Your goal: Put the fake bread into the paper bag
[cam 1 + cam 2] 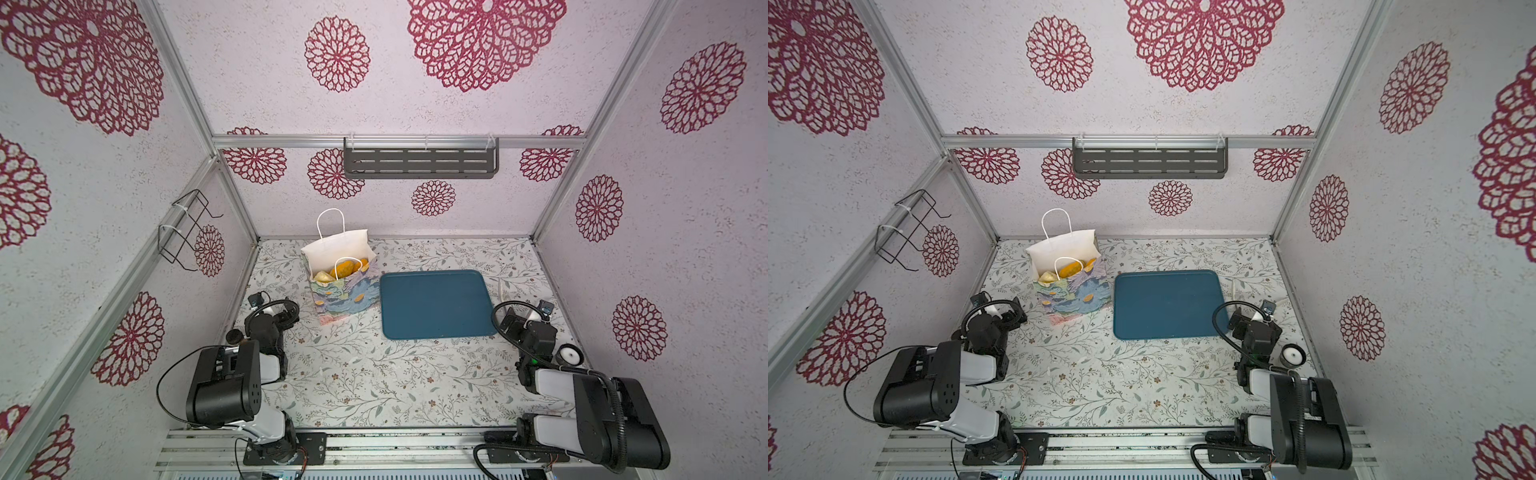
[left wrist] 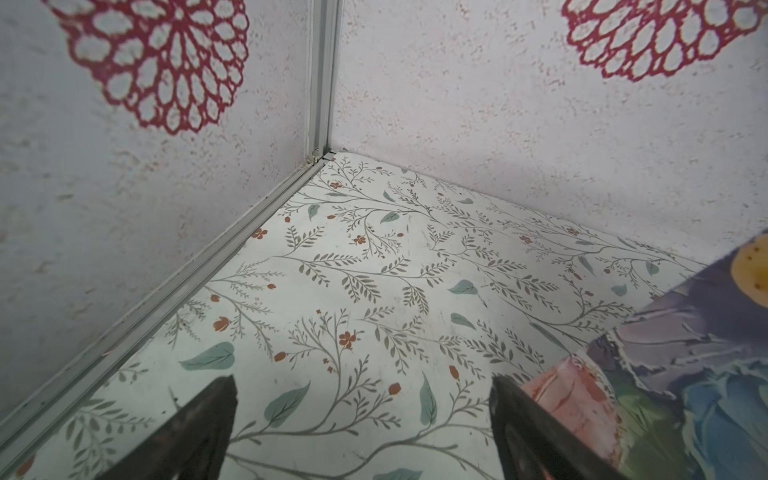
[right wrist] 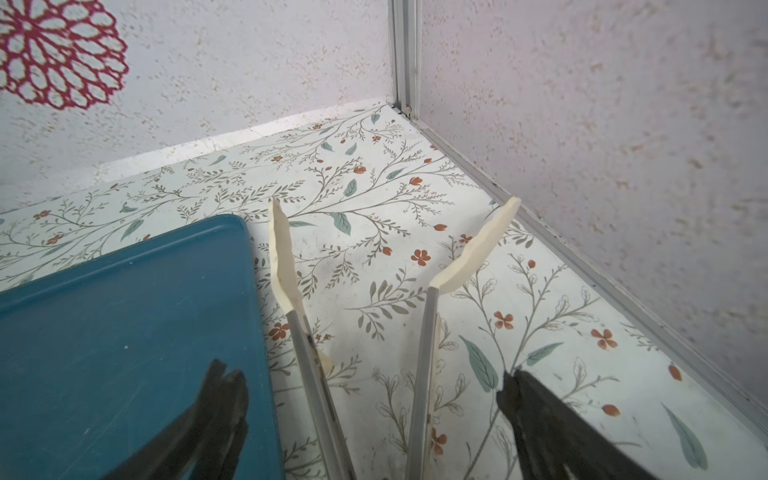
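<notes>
The paper bag stands upright at the back left of the table, its white inside open to the top. Glossy yellow fake bread lies inside it, partly hidden by the bag's front wall and a cord handle. My left gripper is open and empty, low over the table just left of the bag's flowered wall. My right gripper is open at the tray's right edge. The arms of the cream tongs run between its fingers without touching them.
A flat teal tray lies right of the bag with nothing on it. The tongs' tips point toward the back right corner. A wire rack hangs on the left wall, a grey shelf on the back wall.
</notes>
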Controlling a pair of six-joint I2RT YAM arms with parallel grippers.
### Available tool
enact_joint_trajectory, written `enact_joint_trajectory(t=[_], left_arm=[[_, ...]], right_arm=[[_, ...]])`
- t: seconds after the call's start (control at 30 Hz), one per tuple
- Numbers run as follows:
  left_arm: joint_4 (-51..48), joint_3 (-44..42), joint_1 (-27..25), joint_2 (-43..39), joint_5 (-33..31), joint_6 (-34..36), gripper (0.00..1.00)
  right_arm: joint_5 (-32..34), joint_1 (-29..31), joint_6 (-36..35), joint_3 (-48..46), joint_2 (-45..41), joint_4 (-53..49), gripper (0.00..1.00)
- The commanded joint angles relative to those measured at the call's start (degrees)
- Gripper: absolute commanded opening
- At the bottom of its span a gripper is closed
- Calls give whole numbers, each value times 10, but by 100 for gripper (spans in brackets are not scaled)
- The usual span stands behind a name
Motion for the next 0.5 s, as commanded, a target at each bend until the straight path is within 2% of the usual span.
enact_joint_trajectory(t=[0.0,0.07,0.13,0.3,0.37,0.43,0.47], left_arm=[[-1,23,4,-5,23,15,97],[4,21,4,-4,24,15,97],[2,23,4,-3,24,15,97],[-15,32,4,-3,33,17,97],[-20,35,3,-3,38,20,97],[-19,34,4,-3,40,21,97],[-20,35,4,-3,40,21,97]], right_arm=[[9,-2,-17,17,11,61,99],[8,-2,-27,17,20,77,99],[12,-2,-32,-8,58,169,99],[-36,-1,-53,-41,88,259,99],[-50,-1,-59,-45,147,335,99],[-45,-1,-57,-44,121,287,99],[-52,0,-62,-32,136,292,99]])
